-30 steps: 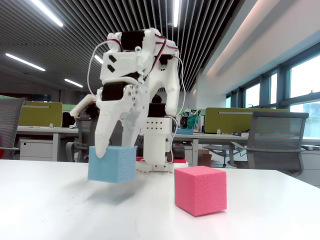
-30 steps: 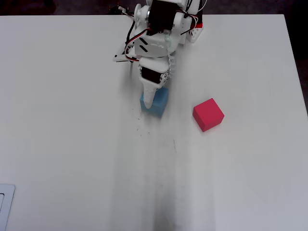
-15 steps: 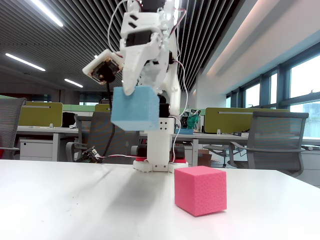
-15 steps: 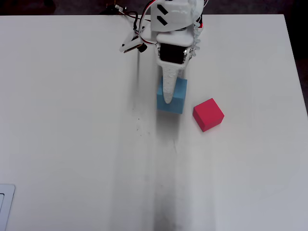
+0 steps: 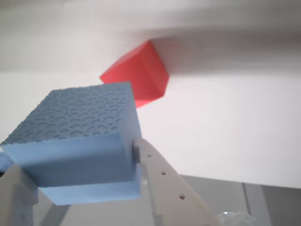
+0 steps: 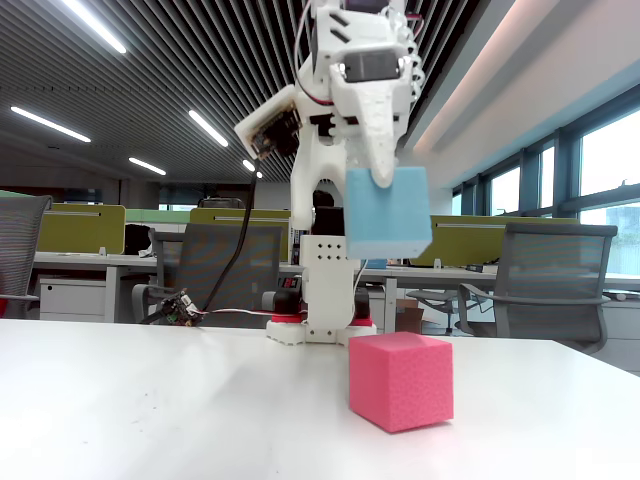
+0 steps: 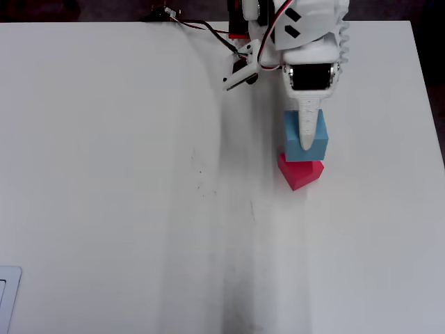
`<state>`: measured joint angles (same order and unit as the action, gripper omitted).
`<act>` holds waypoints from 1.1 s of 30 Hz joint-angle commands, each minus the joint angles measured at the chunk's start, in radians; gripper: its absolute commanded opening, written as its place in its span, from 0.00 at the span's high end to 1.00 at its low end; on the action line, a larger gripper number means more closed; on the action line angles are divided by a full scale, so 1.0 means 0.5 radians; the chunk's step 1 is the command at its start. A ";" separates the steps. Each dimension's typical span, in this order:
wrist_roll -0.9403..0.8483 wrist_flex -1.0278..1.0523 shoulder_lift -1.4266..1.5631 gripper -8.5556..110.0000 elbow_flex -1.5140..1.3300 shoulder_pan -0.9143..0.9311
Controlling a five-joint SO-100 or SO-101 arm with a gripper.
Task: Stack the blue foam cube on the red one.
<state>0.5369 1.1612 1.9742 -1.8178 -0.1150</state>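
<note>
Fixed view: gripper [image 6: 385, 180] clamps blue foam cube [image 6: 388, 213] clear above red one [image 6: 401, 380]; overhead overlaps them.

Blue foam cube [image 6: 388, 213], light sky-blue, porous, sharp-edged, is up in the air, slightly tilted, clear of the table [image 7: 104, 174]. In the overhead view it [image 7: 314, 142] partly overlaps the red one [image 7: 302, 174] on the side toward the far table edge. Red one [image 6: 401, 381], coral-pink foam cube, sits flat on the table, nearer the right edge and the far edge, turned corner-on.
</note>
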 commanded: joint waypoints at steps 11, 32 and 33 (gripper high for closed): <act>0.052 -0.166 -0.325 0.75 0.046 -0.077; 0.052 -0.273 -0.485 0.72 -0.086 -0.058; 0.052 -0.270 -0.479 0.70 -0.077 -0.058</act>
<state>0.5584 1.0293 1.7319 -1.8669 -0.1503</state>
